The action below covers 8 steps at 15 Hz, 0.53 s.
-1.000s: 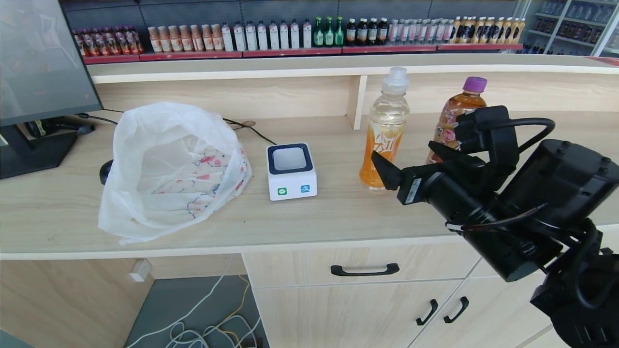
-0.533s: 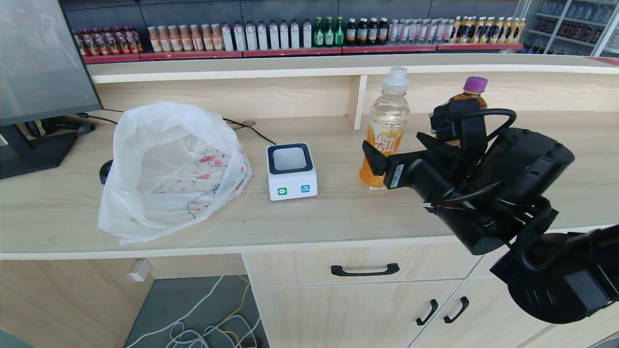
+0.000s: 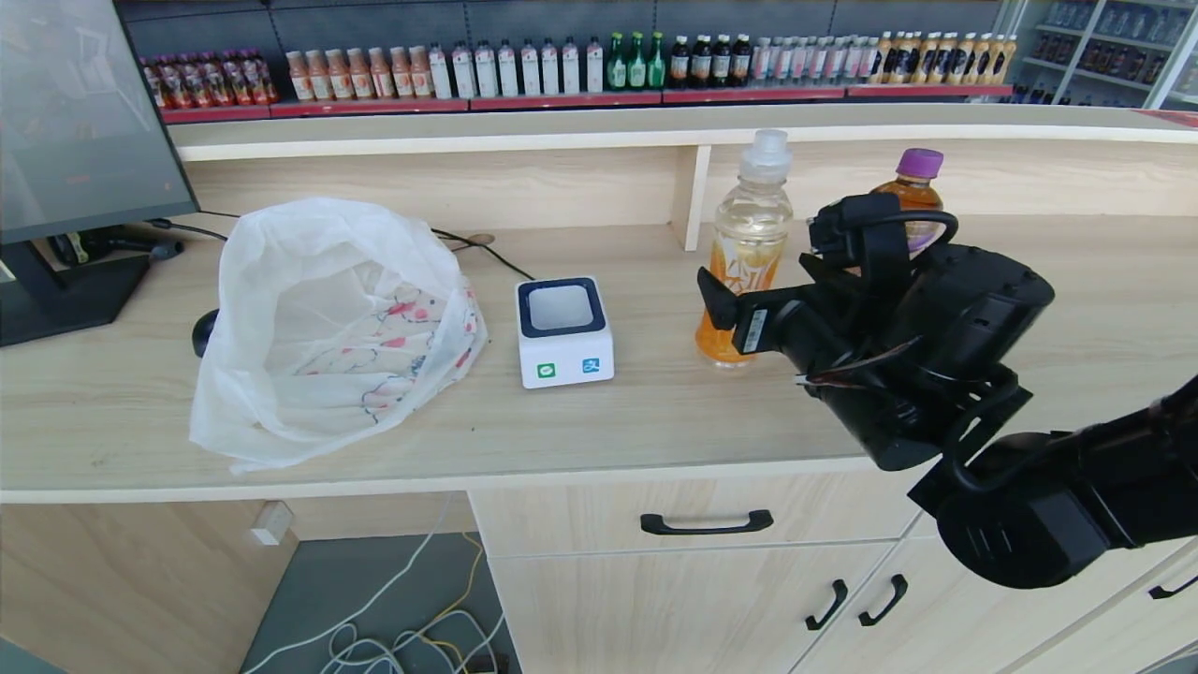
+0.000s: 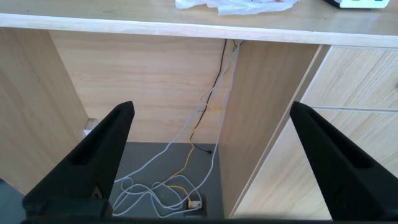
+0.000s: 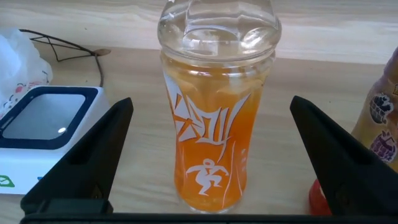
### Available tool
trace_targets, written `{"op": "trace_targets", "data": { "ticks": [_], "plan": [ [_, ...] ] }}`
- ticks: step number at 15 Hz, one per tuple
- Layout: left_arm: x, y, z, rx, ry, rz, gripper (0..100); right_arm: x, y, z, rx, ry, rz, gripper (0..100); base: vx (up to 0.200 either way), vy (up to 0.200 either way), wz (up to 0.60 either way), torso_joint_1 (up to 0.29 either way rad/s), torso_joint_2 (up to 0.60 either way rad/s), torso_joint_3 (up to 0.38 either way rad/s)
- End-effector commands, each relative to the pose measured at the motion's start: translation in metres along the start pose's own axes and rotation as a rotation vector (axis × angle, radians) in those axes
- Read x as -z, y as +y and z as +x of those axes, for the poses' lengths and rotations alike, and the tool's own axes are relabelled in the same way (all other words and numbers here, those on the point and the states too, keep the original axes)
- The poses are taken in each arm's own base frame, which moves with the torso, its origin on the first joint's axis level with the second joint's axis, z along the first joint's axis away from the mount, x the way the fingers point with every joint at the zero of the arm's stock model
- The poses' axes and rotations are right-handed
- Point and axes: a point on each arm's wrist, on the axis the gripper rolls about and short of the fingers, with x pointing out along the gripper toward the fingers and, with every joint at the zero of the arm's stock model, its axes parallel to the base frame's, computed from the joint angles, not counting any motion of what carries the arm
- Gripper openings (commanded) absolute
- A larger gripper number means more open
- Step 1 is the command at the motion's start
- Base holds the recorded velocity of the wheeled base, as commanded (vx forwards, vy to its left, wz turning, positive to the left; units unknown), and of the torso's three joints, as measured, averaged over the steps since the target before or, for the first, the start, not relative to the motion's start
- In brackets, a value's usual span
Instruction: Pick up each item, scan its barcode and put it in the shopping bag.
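Observation:
An orange drink bottle point(image 3: 746, 245) with a clear cap stands on the wooden counter point(image 3: 655, 412), right of the white scanner box point(image 3: 564, 329). My right gripper point(image 3: 758, 273) is open and level with the bottle's lower half, just in front of it. In the right wrist view the bottle point(image 5: 214, 124) is centred between the two spread fingers point(image 5: 93, 162). A purple-capped tea bottle point(image 3: 915, 178) stands behind, mostly hidden by my arm. The white shopping bag point(image 3: 328, 328) lies open on the left. My left gripper point(image 4: 211, 106) is open in front of the counter edge.
A monitor point(image 3: 84, 112) and a dark mouse point(image 3: 204, 332) sit at the far left. A raised ledge with an upright divider point(image 3: 693, 197) backs the counter. Scanner cable point(image 3: 487, 251) runs behind the bag. Loose cables point(image 4: 186, 180) lie on the floor under the counter.
My right arm has moved left and forward towards the orange bottle, now covering most of the purple-capped bottle. Bag, scanner and bottles have not moved.

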Motion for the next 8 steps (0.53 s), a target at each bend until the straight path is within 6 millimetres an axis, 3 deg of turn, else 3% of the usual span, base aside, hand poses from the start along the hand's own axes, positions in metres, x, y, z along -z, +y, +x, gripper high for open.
{"op": "trace_targets", "data": {
  "ticks": [1,8],
  "plan": [
    [0.000,0.000,0.000,-0.001,-0.001,0.000,100,0.005,-0.002,0.005,0.011,0.008,-0.005,100,0.000,0.000,0.00,0.000,0.00,0.000],
    [0.000,0.000,0.000,0.001,-0.001,0.000,100,0.015,-0.006,0.031,0.048,-0.011,-0.007,100,0.000,0.000,0.00,0.000,0.00,0.000]
  ]
}}
